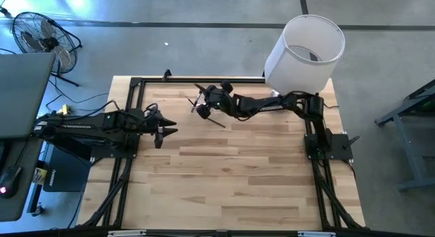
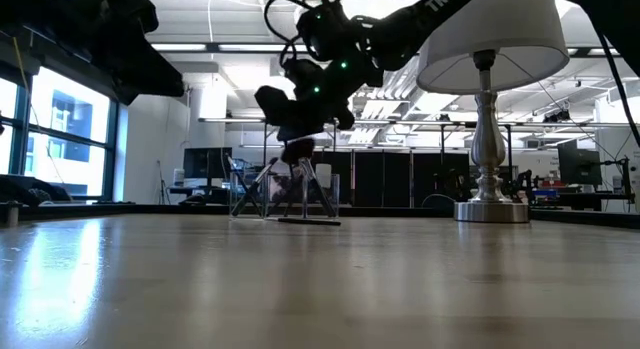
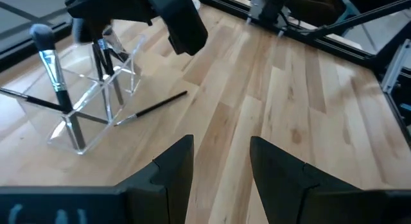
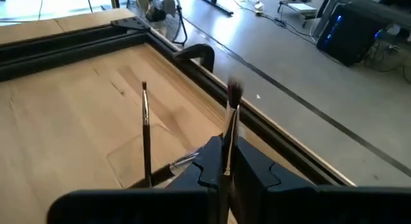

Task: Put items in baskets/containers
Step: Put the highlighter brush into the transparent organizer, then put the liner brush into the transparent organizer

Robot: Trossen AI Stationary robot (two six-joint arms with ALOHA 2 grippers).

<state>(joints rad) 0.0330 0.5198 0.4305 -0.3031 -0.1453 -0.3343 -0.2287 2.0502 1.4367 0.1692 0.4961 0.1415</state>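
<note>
The clear plastic holder (image 3: pixel 96 105) stands near the table's far edge (image 1: pixel 199 104) (image 2: pixel 285 194), with several dark slim brushes leaning in it. One of them has a fluffy head (image 3: pixel 42 34). Another brush (image 3: pixel 154 107) lies flat on the wood just beside the holder (image 1: pixel 217 120) (image 2: pixel 310 221). My right gripper (image 4: pixel 226 161) hovers right above the holder (image 1: pixel 204 101) (image 2: pixel 300 129), shut on a brush. My left gripper (image 3: pixel 221 163) is open and empty near the table's left side (image 1: pixel 165 133), well short of the holder. My right gripper pinches a slim brush by its handle (image 4: pixel 226 153) between the two fingers. The brush lies along the fingers, and its dark bristle tip (image 4: pixel 234 92) sticks out past the fingertips. It is lifted clear of the table, over the holder.
A lamp with a big white shade (image 1: pixel 306 50) and a silver stem (image 2: pixel 488 139) stands at the far right corner, beside my right arm. A black frame rail (image 4: pixel 192 89) runs along the far edge. Bare wood (image 1: pixel 231 176) fills the near half of the table.
</note>
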